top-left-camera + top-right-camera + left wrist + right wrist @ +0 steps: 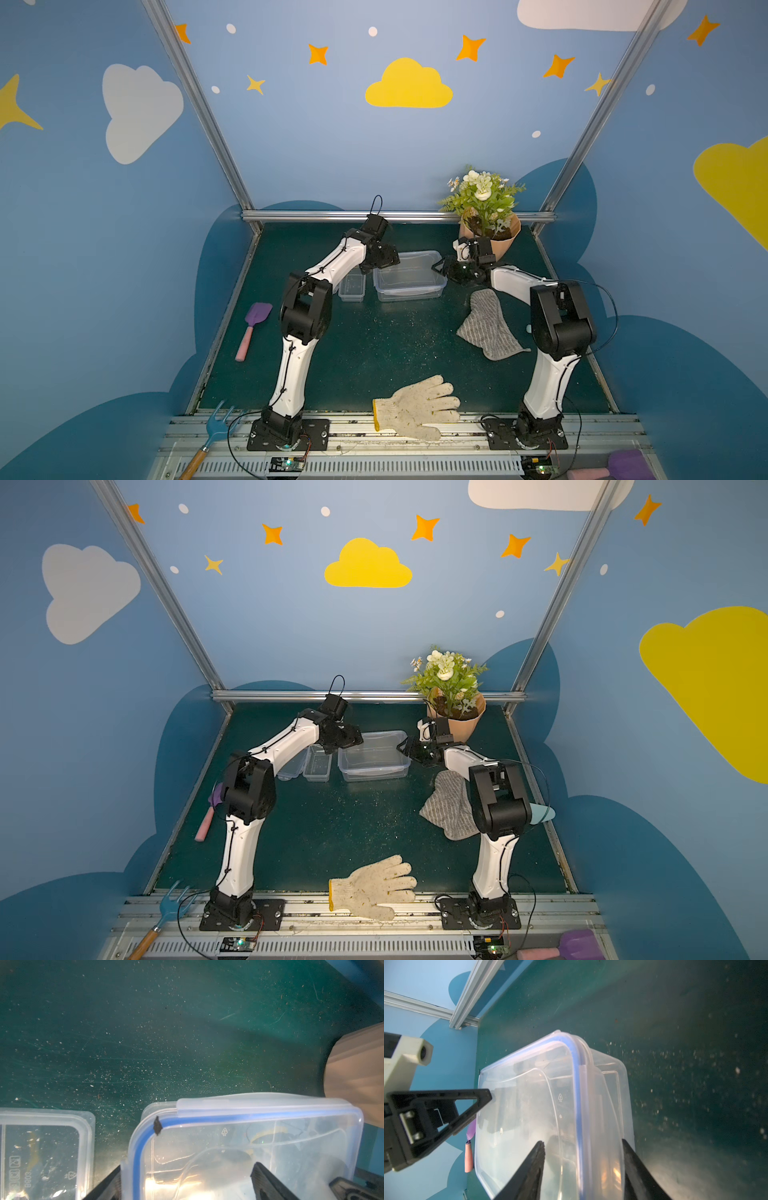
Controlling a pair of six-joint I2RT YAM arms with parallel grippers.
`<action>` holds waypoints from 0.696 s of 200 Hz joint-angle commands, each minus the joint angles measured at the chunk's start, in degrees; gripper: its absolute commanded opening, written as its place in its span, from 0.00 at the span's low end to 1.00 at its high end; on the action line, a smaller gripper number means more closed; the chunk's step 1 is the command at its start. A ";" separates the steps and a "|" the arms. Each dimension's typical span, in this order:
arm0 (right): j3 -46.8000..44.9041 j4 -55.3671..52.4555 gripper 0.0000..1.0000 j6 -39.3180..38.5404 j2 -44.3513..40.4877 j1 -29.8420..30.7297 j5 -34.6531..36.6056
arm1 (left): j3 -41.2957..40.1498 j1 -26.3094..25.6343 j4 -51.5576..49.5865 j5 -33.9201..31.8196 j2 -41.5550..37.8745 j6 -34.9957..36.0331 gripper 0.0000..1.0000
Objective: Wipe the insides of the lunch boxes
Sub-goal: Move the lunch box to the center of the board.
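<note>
Large box (409,276) toward the rear of the bench (374,353), lid (249,1147) on. Small box (352,286) just beside it on the left. Left hand (188,1166) at the large box's left end, right hand (582,1141) at its right end.

No telling from the top views how the fingers sit.

- **Left wrist view:** jaws spread wide, released, one finger outside the box's corner and the other over the lid. Blue seal (228,1119) under the lid's edge, with a dark fleck on it.
- **Right wrist view:** one finger over the lid, the other against the outer wall, sealed rim between them. Pinched or merely straddled, cannot tell. Also there, a left fingertip touching the lid's far edge.

In a top view, a further clear piece (289,766) left of the small box, mostly behind the left arm (307,307) otherwise. Spade (253,330) whole in a top view, blade half behind the left elbow in a top view. Pale blue handle (542,814) poking out behind the right arm (498,800).

Pot (494,245) just behind the right hand. Cloth (488,326) beside the right arm, partly covered by it. Glove (415,409) at the front edge and fork (216,428) front left, both well apart from the boxes. Crumbs scattered over the bench.
</note>
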 commanded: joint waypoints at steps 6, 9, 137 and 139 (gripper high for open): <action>-4.53 0.14 0.46 -1.58 -3.12 5.18 -2.63 | -2.62 -3.15 -4.09 4.18 -0.81 1.55 0.91; -5.09 0.24 0.46 -1.49 -3.56 5.43 -2.54 | -2.89 -3.22 -4.21 4.19 -1.07 1.67 0.91; -27.03 0.11 0.54 4.56 -26.59 11.11 2.49 | -30.04 -12.18 1.25 6.44 -17.42 -5.94 0.91; -27.24 0.07 0.55 4.62 -26.86 11.21 2.55 | -30.42 -12.27 1.28 6.27 -17.68 -6.16 0.91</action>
